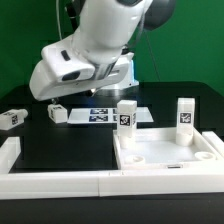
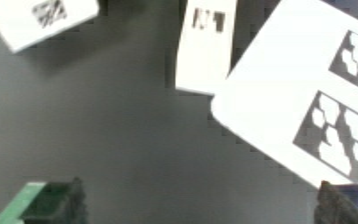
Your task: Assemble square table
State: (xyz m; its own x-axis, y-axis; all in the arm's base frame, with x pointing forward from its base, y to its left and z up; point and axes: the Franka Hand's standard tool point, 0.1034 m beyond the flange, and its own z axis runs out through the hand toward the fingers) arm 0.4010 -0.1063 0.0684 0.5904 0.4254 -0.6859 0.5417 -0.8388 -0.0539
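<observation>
My workplace is closed off at the back by a plain green wall [image 1: 195, 40], flat and evenly coloured. Below it lies my table [image 1: 60, 150], black and matt, meeting the green in a straight line. The light is bright and even, and the white rails show only faint grey shading. The marker board [image 1: 100, 116] lies flat on the table near the middle, towards the back. A long white rail [image 1: 50, 183] runs along the near edge, and a short rail [image 1: 10, 150] stands at the exterior view's left. Under the long rail is a dark strip I cannot make out. Seen from my wrist, the table top looks dull dark grey.
</observation>
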